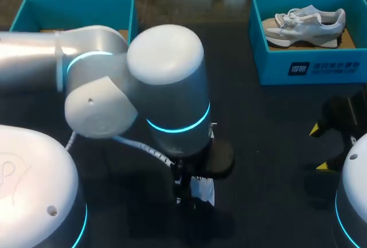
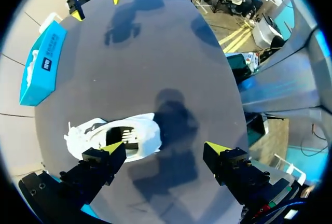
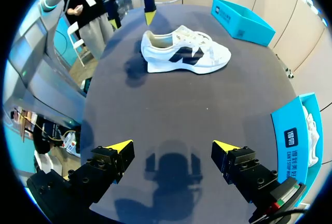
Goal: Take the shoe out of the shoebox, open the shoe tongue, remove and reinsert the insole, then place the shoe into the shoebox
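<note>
Both of our grippers are hanging with fingers apart, left gripper (image 2: 165,147) over the white shoe (image 2: 119,138), right gripper (image 3: 174,145) above the table (image 3: 171,105).

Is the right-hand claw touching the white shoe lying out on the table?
Apart. In the right wrist view, a broad stretch of bare table separates the shoe from the right gripper, whose fingers stand open.

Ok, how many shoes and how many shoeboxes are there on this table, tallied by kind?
Shoes: 2 (loose shoe, boxed shoe)
Shoeboxes: 2 (left shoebox, right shoebox)
Total: 4
</note>
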`<move>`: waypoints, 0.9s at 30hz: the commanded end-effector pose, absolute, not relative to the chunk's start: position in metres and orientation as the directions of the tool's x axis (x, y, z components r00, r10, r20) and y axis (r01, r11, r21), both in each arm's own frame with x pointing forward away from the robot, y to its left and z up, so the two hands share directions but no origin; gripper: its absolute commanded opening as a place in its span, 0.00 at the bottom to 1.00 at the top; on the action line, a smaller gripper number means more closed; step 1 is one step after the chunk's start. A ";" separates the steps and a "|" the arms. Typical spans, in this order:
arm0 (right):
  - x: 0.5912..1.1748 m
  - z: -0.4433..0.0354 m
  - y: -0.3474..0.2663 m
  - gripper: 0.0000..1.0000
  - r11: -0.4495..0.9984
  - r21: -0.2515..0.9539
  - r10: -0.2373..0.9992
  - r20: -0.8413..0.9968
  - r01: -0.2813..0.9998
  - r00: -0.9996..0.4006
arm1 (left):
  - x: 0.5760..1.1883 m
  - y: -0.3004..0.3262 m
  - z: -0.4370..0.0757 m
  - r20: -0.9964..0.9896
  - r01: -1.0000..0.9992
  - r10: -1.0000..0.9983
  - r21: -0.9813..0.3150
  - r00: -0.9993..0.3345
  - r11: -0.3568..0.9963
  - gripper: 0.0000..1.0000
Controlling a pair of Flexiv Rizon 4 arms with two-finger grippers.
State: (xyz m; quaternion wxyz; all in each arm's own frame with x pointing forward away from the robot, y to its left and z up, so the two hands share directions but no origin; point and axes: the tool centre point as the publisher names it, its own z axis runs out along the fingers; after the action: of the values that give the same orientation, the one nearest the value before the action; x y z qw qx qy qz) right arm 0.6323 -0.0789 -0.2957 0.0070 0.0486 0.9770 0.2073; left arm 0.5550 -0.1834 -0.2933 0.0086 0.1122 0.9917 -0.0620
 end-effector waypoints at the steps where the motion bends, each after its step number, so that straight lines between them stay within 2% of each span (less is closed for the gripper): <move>1: 0.631 -0.296 -0.079 1.00 0.910 0.404 0.098 0.005 0.092 -0.995 | 0.560 -0.188 -0.311 -0.006 0.208 0.209 -0.126 -0.978 0.970 1.00; 27: 0.631 -0.296 -0.079 1.00 0.910 0.404 0.098 0.005 0.092 -0.995 | 0.573 -0.200 -0.364 0.075 0.103 0.105 -0.040 -0.992 0.994 1.00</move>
State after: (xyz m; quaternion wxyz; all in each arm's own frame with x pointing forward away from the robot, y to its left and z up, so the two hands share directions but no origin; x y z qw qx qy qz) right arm 0.6323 -0.0788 -0.2957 0.0070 0.0485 0.9770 0.2073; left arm 0.5737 -0.1934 -0.3548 -0.0389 0.0538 0.9975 -0.0225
